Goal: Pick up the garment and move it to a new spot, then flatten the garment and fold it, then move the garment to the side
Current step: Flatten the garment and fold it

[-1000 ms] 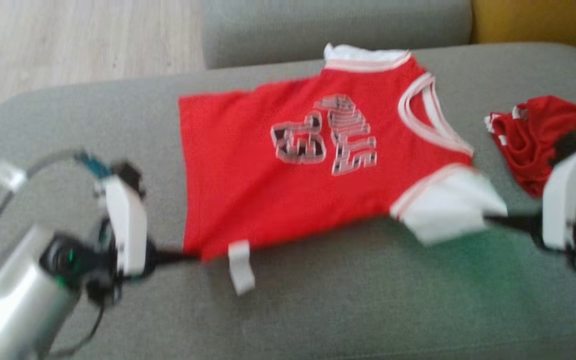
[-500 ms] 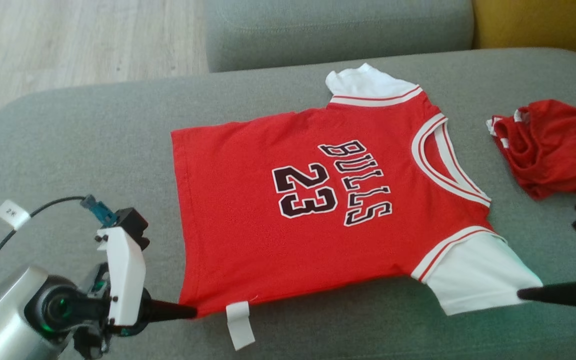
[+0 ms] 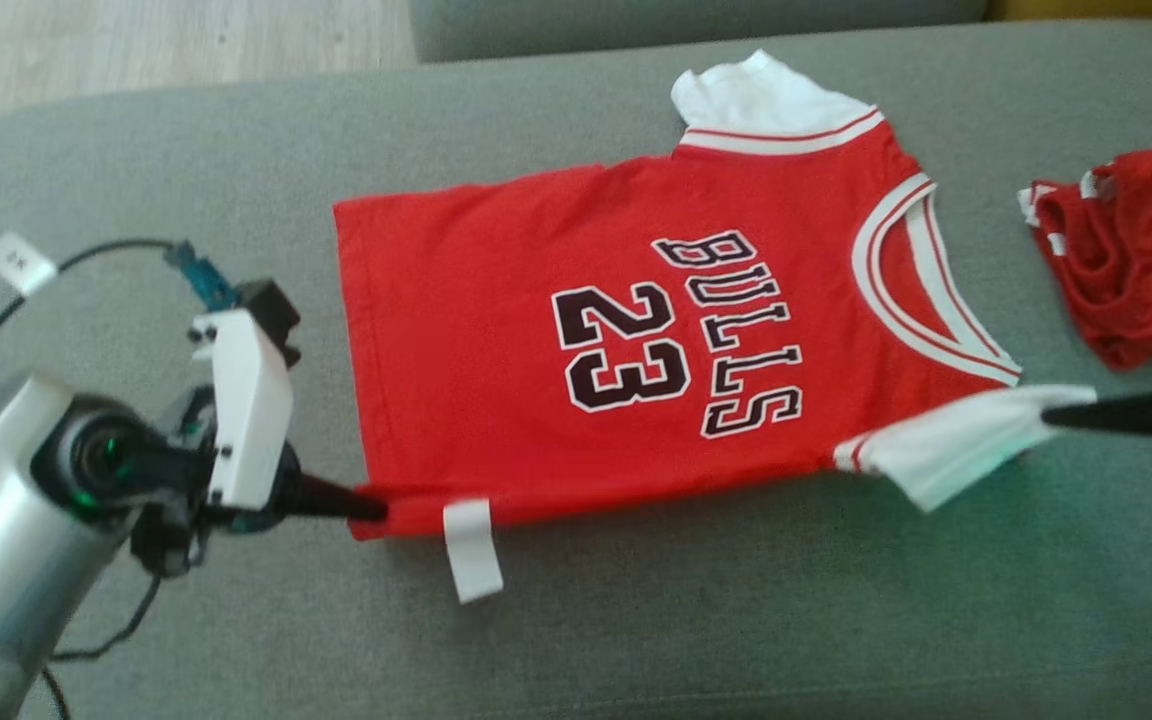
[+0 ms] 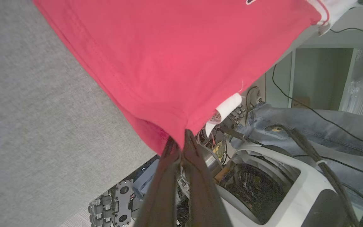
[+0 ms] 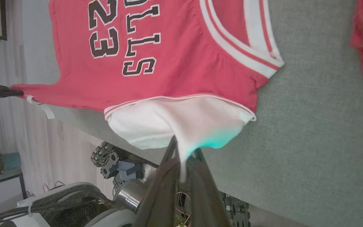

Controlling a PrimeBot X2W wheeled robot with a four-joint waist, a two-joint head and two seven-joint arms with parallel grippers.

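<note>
The garment (image 3: pixel 496 340) is a red jersey with white sleeves and black "BULLS 23" lettering, spread across the grey cushion (image 3: pixel 696 620). My left gripper (image 3: pixel 376 508) is shut on its near hem corner, beside a white tag (image 3: pixel 471 548). In the left wrist view the dark fingers (image 4: pixel 187 151) pinch the red cloth (image 4: pixel 169 56) and lift that corner. My right gripper (image 3: pixel 1054 414) is shut on the near white sleeve (image 3: pixel 946 445), pulled taut and raised. The right wrist view shows the sleeve (image 5: pixel 175 123) caught between my fingers (image 5: pixel 181 164), the jersey (image 5: pixel 143 47) beyond.
A second red garment (image 3: pixel 1116 250) lies crumpled on the cushion at the right, close behind my right gripper. Another grey cushion (image 3: pixel 636 20) borders the far edge, with wooden floor (image 3: pixel 136 40) at the upper left. The cushion's near strip is bare.
The camera has shifted between frames. Both grippers have lifted the near edge: the sleeve, flat on the cushion before, now hangs stretched and raised, and the hem corner has curled up.
</note>
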